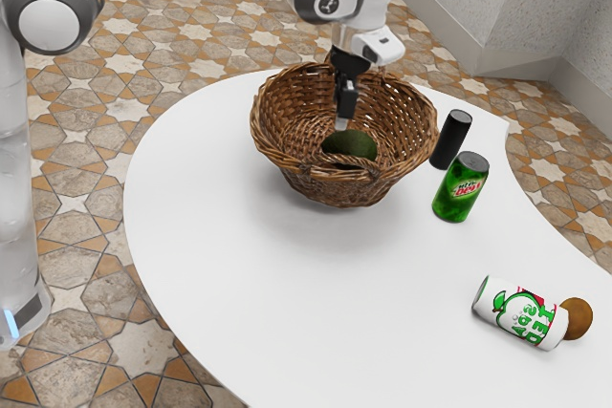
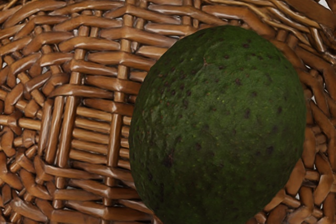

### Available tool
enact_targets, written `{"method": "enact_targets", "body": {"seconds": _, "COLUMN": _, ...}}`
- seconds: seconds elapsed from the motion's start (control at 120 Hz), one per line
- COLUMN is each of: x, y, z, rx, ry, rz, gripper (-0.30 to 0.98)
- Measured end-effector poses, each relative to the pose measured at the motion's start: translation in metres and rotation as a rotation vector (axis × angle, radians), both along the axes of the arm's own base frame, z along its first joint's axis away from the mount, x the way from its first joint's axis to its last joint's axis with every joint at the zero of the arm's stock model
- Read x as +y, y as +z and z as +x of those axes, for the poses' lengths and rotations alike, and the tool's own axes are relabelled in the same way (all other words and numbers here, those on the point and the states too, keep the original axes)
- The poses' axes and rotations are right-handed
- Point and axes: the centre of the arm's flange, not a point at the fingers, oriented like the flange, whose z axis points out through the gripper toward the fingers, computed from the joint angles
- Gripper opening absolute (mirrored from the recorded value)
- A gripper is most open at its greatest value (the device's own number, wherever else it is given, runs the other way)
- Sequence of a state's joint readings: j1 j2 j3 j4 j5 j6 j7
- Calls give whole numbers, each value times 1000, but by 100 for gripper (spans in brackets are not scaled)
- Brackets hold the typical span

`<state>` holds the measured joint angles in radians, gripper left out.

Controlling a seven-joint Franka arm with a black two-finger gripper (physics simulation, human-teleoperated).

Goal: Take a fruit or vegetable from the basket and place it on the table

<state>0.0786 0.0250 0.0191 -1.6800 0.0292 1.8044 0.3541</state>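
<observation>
Pointing the black gripper (image 1: 341,123) down inside the wicker basket (image 1: 335,188), just over the dark green avocado (image 1: 352,145), and not managing to tell released from clenched! Seeing the avocado lying low in the basket, under the gripper; not making out any contact for certain. So, judging progress: counting the approach as nearly done, awaiting a sure sign of a grip, and leaving the lift, the carry past the rim and the set-down on the white table (image 1: 220,274) all to come. Noticing, too, a green can (image 1: 461,188) standing near the basket, to the exterior view's right, and a white can (image 1: 521,314) lying farther right, on the near side.
</observation>
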Motion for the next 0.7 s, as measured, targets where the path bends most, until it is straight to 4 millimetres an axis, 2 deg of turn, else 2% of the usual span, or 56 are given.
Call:
{"method": "enact_targets", "body": {"seconds": 0.392, "x": -23, "y": -1, "z": 2, "rx": 2, "ry": -45, "rz": -2, "gripper": 69}}
{"method": "enact_targets", "body": {"seconds": 0.608, "x": -20, "y": -8, "z": 5, "rx": 13, "ry": -42, "rz": -3, "gripper": 69}}
{"method": "enact_targets", "body": {"seconds": 0.7, "x": -14, "y": -18, "z": 9, "rx": 29, "ry": -34, "rz": -4, "gripper": 69}}
